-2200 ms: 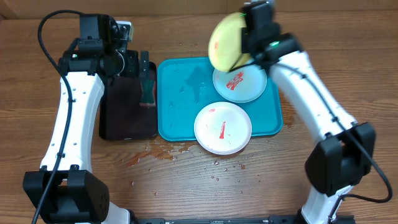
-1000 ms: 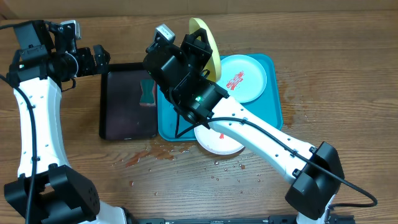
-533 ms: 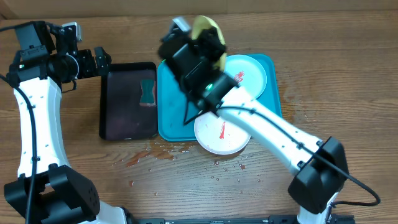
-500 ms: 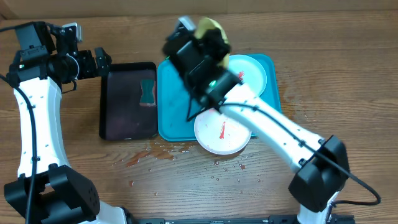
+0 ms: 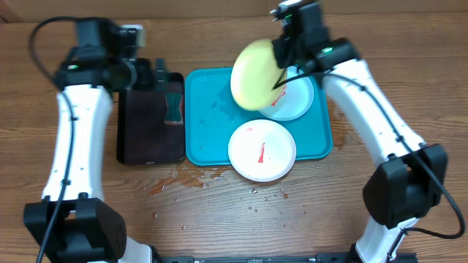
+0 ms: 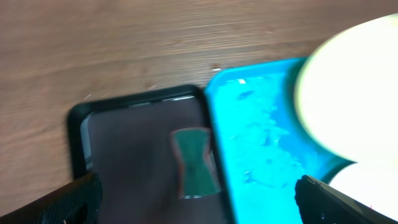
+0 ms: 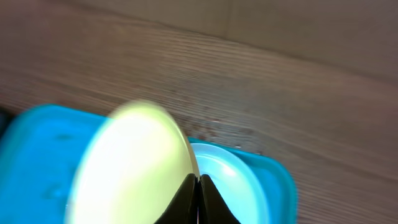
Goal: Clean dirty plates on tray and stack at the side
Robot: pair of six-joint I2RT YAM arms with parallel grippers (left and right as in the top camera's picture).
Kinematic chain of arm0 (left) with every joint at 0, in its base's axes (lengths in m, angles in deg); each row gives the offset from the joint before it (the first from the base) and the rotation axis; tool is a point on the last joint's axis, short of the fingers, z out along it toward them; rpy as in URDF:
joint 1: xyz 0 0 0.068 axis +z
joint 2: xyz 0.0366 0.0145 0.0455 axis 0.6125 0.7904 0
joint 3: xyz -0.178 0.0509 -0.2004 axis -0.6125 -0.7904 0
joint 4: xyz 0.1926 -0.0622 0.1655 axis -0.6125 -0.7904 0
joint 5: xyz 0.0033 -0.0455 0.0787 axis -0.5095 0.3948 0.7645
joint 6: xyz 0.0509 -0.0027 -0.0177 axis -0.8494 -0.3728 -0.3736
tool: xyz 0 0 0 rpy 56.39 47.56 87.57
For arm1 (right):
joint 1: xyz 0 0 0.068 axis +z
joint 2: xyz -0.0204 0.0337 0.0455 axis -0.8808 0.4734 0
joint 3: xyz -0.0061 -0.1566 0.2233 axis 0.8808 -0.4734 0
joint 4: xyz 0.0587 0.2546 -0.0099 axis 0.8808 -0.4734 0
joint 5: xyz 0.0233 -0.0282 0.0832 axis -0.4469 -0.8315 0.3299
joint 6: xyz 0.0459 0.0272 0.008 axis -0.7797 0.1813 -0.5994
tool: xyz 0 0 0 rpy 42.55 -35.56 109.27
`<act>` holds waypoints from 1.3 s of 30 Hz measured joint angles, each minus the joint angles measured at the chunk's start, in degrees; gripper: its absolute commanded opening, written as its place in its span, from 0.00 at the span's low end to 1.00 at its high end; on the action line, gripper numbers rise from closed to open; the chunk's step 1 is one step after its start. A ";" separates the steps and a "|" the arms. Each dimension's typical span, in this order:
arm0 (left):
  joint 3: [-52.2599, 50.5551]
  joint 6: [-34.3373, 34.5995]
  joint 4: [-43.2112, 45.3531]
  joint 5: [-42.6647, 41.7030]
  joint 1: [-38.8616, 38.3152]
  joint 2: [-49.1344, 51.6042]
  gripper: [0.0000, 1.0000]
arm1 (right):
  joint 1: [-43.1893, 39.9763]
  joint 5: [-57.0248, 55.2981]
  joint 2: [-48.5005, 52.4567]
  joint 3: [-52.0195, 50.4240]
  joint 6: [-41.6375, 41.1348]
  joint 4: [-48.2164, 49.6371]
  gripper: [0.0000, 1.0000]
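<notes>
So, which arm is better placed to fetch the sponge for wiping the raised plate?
Probably left. The left tool, open, hovers above the sponge on the black tray; the right tool is shut on the yellow-green plate, held over the blue tray.

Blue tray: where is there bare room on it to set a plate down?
The tray is bare, though wet, on its left half, between the black tray and the two plates. The right half is crowded: mint plate at the back, white plate at the front, over the rim. The yellow plate hangs tilted above, held by the right gripper.
</notes>
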 measured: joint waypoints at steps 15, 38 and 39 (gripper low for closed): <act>0.00 0.50 4.90 2.73 -14.14 0.00 1.00 | -24.65 18.29 0.35 0.00 -3.85 -5.35 0.04; 0.00 1.36 5.16 3.17 -14.14 0.00 1.00 | -10.54 28.13 13.68 -0.15 -4.04 -6.99 0.53; 0.00 1.51 5.14 3.17 -14.14 0.00 1.00 | -10.29 27.54 13.92 -0.15 -4.09 -7.02 0.53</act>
